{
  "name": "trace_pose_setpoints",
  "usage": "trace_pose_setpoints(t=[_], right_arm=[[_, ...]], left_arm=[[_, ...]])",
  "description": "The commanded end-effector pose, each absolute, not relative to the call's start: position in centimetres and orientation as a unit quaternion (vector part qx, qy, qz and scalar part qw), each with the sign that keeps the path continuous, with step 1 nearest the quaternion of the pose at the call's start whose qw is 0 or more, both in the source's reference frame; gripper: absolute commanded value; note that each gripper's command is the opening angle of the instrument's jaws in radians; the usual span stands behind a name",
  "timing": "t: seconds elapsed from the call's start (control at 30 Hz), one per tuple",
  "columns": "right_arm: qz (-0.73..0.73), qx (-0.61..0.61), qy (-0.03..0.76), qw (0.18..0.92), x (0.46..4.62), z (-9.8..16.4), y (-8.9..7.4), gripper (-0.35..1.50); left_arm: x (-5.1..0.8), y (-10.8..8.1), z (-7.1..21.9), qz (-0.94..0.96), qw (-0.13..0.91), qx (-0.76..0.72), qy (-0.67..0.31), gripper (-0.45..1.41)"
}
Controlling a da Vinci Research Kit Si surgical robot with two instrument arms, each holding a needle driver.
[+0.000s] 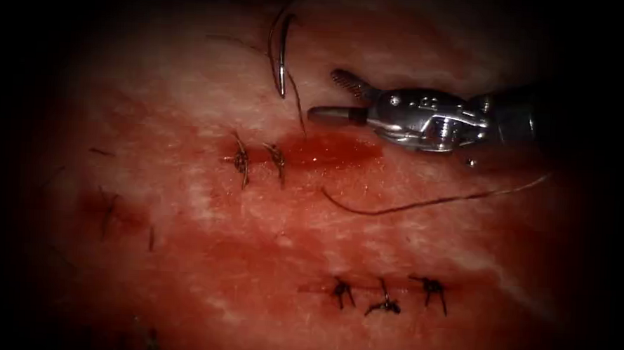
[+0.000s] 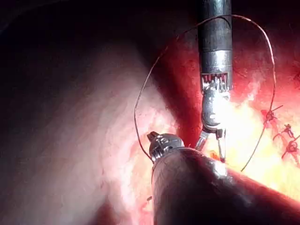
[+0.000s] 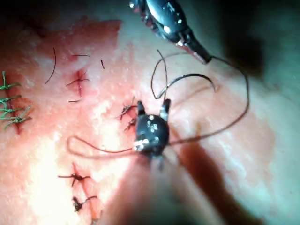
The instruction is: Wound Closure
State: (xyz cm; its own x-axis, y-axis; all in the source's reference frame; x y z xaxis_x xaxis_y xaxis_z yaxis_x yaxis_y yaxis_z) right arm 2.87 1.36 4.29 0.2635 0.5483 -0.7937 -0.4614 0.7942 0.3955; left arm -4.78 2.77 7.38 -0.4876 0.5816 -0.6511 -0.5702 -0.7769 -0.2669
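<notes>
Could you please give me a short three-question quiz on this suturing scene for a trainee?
1. True or false: the right arm's silver needle driver grips the curved dark steel needle.
2. What does the left arm's needle driver hold? A needle; B thin dark thread; C tissue.
3. How many dark knotted stitches sit in the lower row in the endoscope view?
Key: 1 false: its jaws are open and empty; the needle hangs by the thread, apart from both tools. 2 B. 3 three.
</notes>
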Motion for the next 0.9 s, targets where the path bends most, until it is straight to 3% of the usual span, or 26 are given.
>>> trace_pose_setpoints(t=[0.03, 0.33, 0.4, 0.43, 0.6, 0.9], right_arm=[[0.318, 0.043, 0.517, 0.794, 2.93, 4.32, 1.29, 1.48], [0.318, 0.044, 0.517, 0.793, 2.93, 4.31, 1.29, 1.48], [0.318, 0.044, 0.517, 0.793, 2.93, 4.32, 1.29, 1.48], [0.318, 0.044, 0.517, 0.793, 2.94, 4.32, 1.29, 1.48], [0.316, 0.046, 0.519, 0.793, 2.94, 4.32, 1.28, 1.48], [0.316, 0.045, 0.519, 0.793, 2.94, 4.32, 1.28, 1.48]], left_arm=[[-4.8, 2.73, 7.4, 0.864, 0.329, -0.382, -0.006, -0.45], [-4.3, 2.2, 6.99, 0.872, 0.291, -0.394, 0.011, -0.45], [-4.37, 2.3, 6.94, 0.847, 0.362, -0.388, -0.016, 0.04], [-4.39, 2.33, 6.94, 0.843, 0.372, -0.388, -0.017, 0.1], [-4.56, 2.45, 6.98, 0.842, 0.392, -0.37, -0.002, 0.81], [-4.72, 2.57, 7.25, 0.859, 0.405, -0.312, 0.008, 0.76]])
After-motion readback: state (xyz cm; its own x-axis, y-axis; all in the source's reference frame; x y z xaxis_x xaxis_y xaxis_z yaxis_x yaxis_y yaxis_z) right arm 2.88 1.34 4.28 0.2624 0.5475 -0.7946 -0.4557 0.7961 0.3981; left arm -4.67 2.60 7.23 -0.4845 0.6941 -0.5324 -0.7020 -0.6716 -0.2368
